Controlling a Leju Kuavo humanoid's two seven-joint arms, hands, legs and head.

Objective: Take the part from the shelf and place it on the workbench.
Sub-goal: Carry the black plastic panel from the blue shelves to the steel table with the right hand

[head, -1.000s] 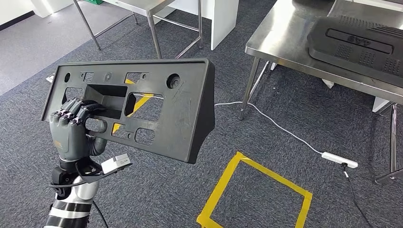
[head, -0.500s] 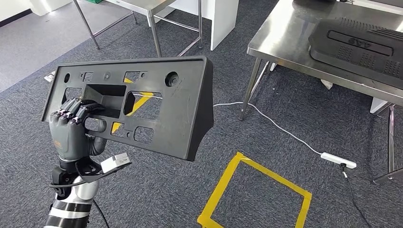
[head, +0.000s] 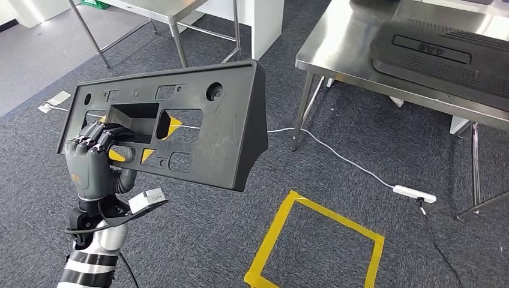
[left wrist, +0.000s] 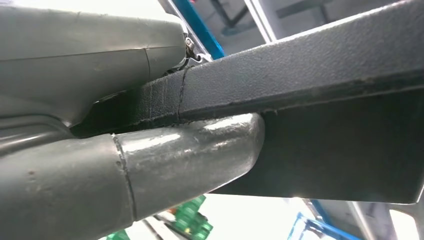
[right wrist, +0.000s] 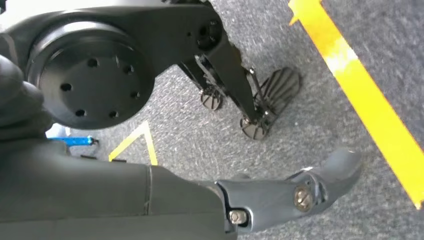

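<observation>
— Black plastic part (head: pixel 198 135), a long panel w/ cut-outs: where was it?

— Held up off the carpet (head: pixel 198 240) at the left of the head view, raised in front of the robot. Long side ran left to right, right end tilted toward the workbench (head: pixel 336 57) but well apart from it. In the left wrist view its edge (left wrist: pixel 300 75) crossed the pic, pinched between thumb and the rest of the hand.

— Left hand (head: pixel 93 162)?

— Closed round the panel's left end; dark fingers (head: pixel 99 137) hooked through a cut-out from the near side, thumb pressed beneath. Silver arm (head: pixel 90 264) came up from the bottom edge.

— Right hand (right wrist: pixel 280 200)?

— Hung low over the carpet, seen in the right wrist view. One grey finger stretched out straight, nothing in it; the other fingers couldn't be seen, so couldn't tell if spread or curled.

— Bench?

— Steel top at far right, already bearing another black panel (head: pixel 444 57) lying flat. A second steel frame table (head: pixel 174 12) stood at far left.

— Floor?

— Grey carpet, a yellow tape square (head: pixel 315 243) near centre, a white cable (head: pixel 336 155) running from the left, behind the panel, to a power strip (head: pixel 414 194) at right.
</observation>
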